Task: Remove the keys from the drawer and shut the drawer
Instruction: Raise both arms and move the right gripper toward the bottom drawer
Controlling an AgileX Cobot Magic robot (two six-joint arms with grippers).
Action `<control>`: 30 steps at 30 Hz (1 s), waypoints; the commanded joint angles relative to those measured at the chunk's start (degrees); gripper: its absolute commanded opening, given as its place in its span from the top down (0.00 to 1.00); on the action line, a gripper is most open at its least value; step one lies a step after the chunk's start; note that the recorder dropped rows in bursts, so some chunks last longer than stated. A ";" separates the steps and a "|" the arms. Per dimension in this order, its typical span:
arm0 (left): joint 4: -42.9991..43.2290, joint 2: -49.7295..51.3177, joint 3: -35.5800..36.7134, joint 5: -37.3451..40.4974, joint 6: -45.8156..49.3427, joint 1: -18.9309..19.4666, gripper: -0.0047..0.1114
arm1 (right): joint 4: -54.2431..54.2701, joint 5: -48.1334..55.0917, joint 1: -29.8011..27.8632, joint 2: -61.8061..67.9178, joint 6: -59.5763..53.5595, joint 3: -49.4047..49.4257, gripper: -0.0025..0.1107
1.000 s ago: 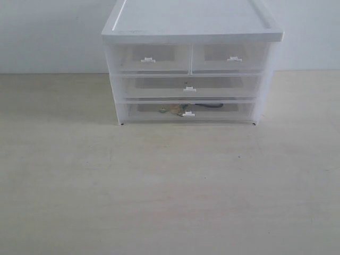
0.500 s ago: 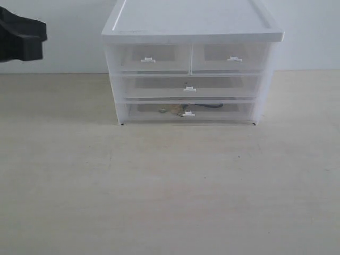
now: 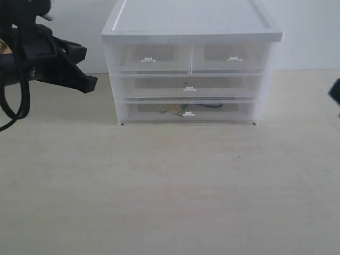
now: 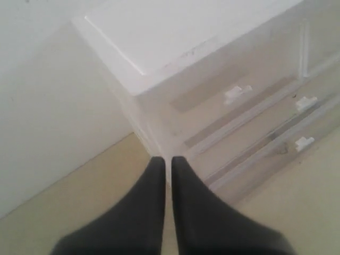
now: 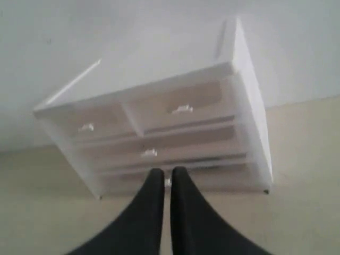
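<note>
Left end effector (image 3: pixel 89 83) newly nearer, keys (image 3: pixel 172 110) well apart in drawer (image 3: pixel 234 111)

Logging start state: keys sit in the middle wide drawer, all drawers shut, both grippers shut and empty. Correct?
Not quite. The keys sit in the lowest drawer, not the middle drawer; the exterior view shows it. All drawers are shut, and the left gripper and right gripper are shut and empty.

No lettering, label, brand mark or number can be read in any view. The drawer unit (image 3: pixel 191 26) shows only plain white plastic, and the wrist views are too blurred for fine print.
</note>
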 commanded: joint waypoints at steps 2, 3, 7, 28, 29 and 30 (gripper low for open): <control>17.14 3.68 -0.42 -9.06 -10.96 -0.21 0.92 | -2.33 -11.35 3.34 17.46 -3.11 -3.52 0.98; 21.10 4.27 -0.42 -10.93 -14.23 -0.21 0.92 | -2.33 -14.16 3.34 19.21 -3.11 -3.66 0.98; 29.06 7.23 -0.42 -18.92 -19.82 -0.21 0.92 | -1.32 -23.46 3.34 25.04 -2.38 -4.13 0.98; 27.40 15.87 -7.11 -19.77 -20.25 0.00 0.92 | 13.52 -54.56 12.16 63.89 -18.52 -13.64 0.98; 27.40 15.86 -7.16 -19.98 -20.25 0.00 0.92 | 13.52 -55.22 12.72 66.05 -17.90 -15.00 0.98; 27.40 15.86 -7.26 -19.99 -20.25 0.00 0.92 | 13.91 -55.60 13.11 67.69 -17.53 -16.29 0.98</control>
